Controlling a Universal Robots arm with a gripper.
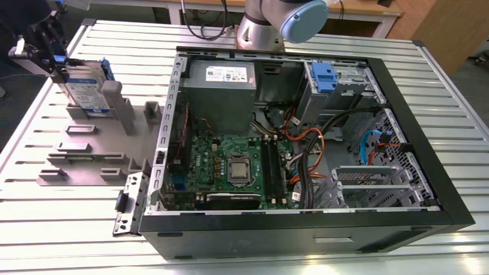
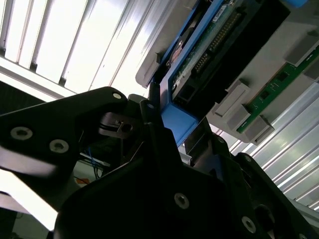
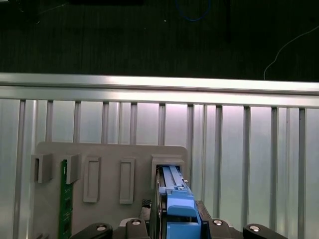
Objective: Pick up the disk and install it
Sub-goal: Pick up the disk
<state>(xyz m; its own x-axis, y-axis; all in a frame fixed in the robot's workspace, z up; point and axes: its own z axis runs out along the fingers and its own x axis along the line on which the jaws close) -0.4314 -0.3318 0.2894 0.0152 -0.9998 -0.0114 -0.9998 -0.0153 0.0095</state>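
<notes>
Lifting the disk (image 1: 86, 94) straight out of its grey rack (image 1: 91, 150), exterior view's ten o'clock, seems wise; jaws look closed on its blue frame.

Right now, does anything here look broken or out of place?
Nothing stands out. The disk stands upright in its slot on the grey holder, the gripper at its top edge, and the open computer case lies flat.
</notes>
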